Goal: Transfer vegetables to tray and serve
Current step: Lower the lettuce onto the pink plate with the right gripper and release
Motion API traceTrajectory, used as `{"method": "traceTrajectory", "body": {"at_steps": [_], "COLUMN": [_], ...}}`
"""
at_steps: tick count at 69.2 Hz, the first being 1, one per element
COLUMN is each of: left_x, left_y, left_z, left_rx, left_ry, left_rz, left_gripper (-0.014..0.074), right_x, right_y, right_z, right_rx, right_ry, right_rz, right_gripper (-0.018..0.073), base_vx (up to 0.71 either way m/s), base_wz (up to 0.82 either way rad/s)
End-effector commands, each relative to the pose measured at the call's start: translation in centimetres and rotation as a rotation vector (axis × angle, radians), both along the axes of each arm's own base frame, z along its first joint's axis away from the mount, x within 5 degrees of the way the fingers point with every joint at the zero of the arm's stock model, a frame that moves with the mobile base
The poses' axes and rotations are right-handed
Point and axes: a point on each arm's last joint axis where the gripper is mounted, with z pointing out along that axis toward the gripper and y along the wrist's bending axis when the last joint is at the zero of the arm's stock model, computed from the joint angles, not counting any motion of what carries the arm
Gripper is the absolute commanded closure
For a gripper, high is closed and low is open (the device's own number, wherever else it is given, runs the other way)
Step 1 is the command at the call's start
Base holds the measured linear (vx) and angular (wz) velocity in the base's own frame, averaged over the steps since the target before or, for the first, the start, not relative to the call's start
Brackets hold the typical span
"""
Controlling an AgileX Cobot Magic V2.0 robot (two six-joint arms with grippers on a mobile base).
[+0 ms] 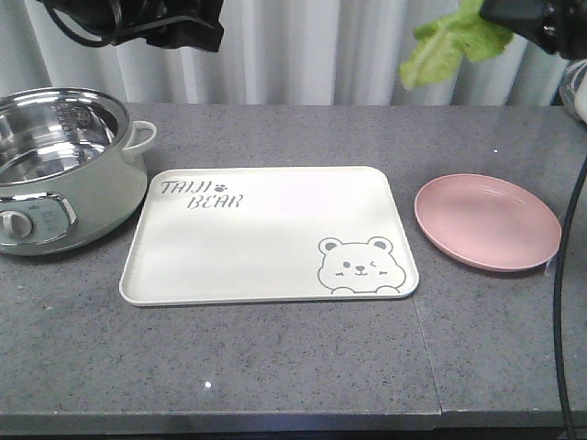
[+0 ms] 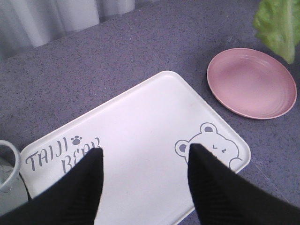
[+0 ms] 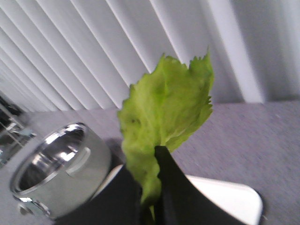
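One lettuce bunch (image 3: 164, 108) pinched in my right gripper (image 3: 151, 173), mid-transfer; left gripper (image 2: 145, 149) open, idle. Next: lower onto tray (image 1: 266, 234) below-left.

The worktop (image 1: 275, 367) is a grey speckled stone-like surface, with a thin seam running from front to back in its right part. Three things lie on it. At the left stands a pale green electric pot (image 1: 55, 170) with a shiny steel inside and no lid. In the middle lies the cream-white tray (image 1: 266, 234), flat, just beside the pot. To the right, apart from the tray, sits a round pink plate (image 1: 486, 220).
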Motion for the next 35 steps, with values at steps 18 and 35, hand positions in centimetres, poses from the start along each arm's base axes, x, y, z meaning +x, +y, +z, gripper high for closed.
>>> {"method": "traceTrajectory", "body": {"at_steps": [18, 35], "left_x": [-1.2, -0.9], "left_y": [0.3, 0.1], "left_z": [2.3, 1.8], "left_rx": [-0.067, -0.051], "left_ry": [-0.098, -0.070], "left_rz": [0.004, 0.001], "left_gripper": [0.0198, 0.0198], "right_x": [-1.8, 1.0], "right_y": [-4.3, -5.5], "right_z": [-4.6, -9.8], "right_rx": [-0.196, -0.197], "right_ry": [0.225, 0.316], "right_rz": [-0.130, -0.165], "right_gripper": [0.0564, 0.0564], "base_vx": [0.00, 0.00], "base_wz": [0.00, 0.00]}}
